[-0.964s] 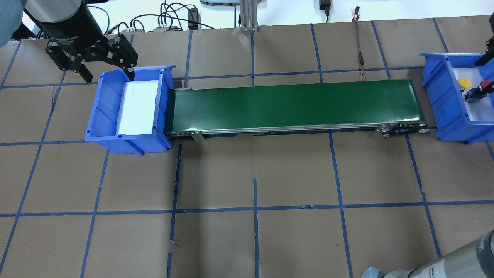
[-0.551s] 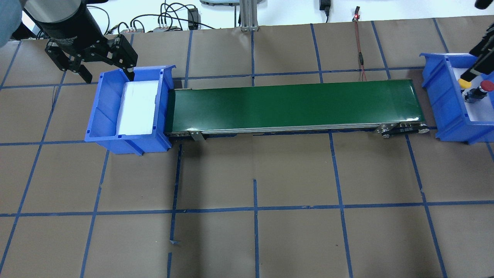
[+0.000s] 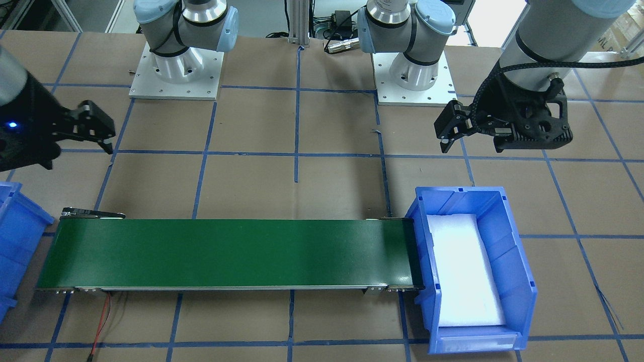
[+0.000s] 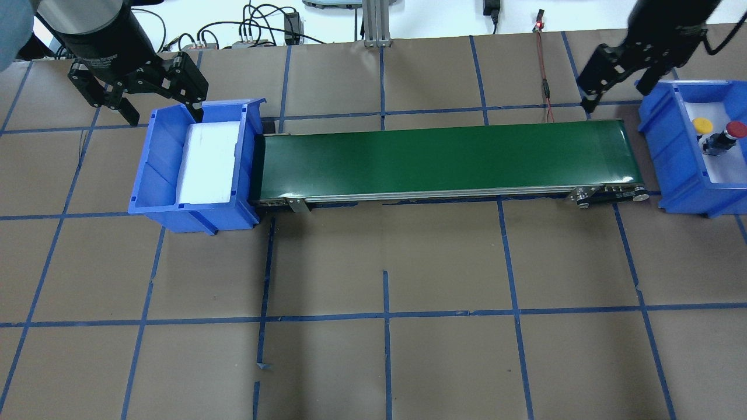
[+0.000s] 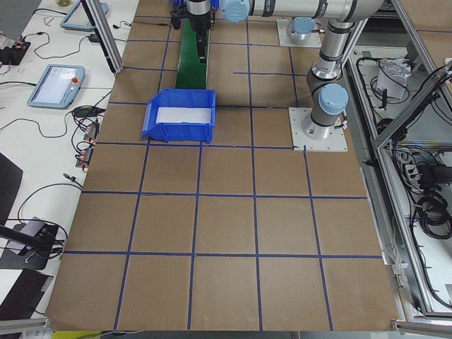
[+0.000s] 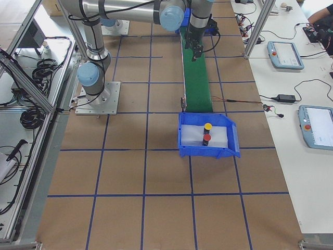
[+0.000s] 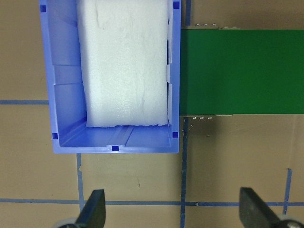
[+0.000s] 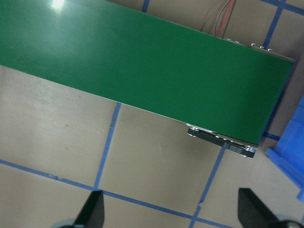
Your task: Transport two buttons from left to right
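**Both buttons in the bin off the belt's right end; end effectors empty**

The desk (image 4: 443,262), covered in brown paper with a grid of blue tape, runs from the robot out to a long, flat green conveyor belt (image 4: 443,154).

Seen from the front, both black two-finger tools hang above the desk on the robot's side of that belt. The left end effector (image 7: 173,211) hovers off the belt's left end. Its fingers are spread wide with nothing between them. The right end effector (image 8: 173,211) hovers near the belt's right end, just as wide open and holding nothing.

A blue plastic bin (image 4: 156,166) butts against the belt's left end, and a white foam pad (image 4: 209,160) lines its floor. A second blue plastic bin (image 4: 671,149) stands just off the belt's right end and holds both task pieces on its white floor. The yellow-capped push button (image 4: 702,124) is the closer of the two to the belt. The red-capped push button (image 4: 737,128), on a dark base, sits just beside it, farther from the belt.

Beyond the belt's far edge, near its right end, a thin red-and-black wire (image 4: 545,76) crosses the paper. Black cables (image 4: 257,29) lie past the desk's far edge.
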Available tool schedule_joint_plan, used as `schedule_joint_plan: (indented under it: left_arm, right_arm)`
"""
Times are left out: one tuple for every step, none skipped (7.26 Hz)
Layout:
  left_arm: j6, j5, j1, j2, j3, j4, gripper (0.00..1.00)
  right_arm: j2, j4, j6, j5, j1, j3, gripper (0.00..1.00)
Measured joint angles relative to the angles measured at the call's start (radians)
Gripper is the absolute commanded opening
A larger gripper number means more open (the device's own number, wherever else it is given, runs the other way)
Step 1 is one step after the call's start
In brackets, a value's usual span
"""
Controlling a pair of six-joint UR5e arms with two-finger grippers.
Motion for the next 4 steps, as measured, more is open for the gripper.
schedule_joint_plan:
  left_arm:
    - [-0.001,0.000,-0.001,0.000,0.000,0.000,1.00]
    - [-0.001,0.001,-0.003,-0.002,0.000,0.000,1.00]
    - [-0.001,0.001,-0.004,-0.004,0.000,0.000,1.00]
    - [-0.001,0.001,-0.004,-0.004,-0.001,0.000,1.00]
  right_arm:
    - [0.003,-0.005,0.138,0.005,0.048,0.001,1.00]
    - [0.004,-0.005,0.232,0.005,0.068,0.002,1.00]
    - [0.003,-0.001,0.283,0.001,0.075,0.004,1.00]
    - [0.002,0.002,0.305,0.001,0.077,0.005,1.00]
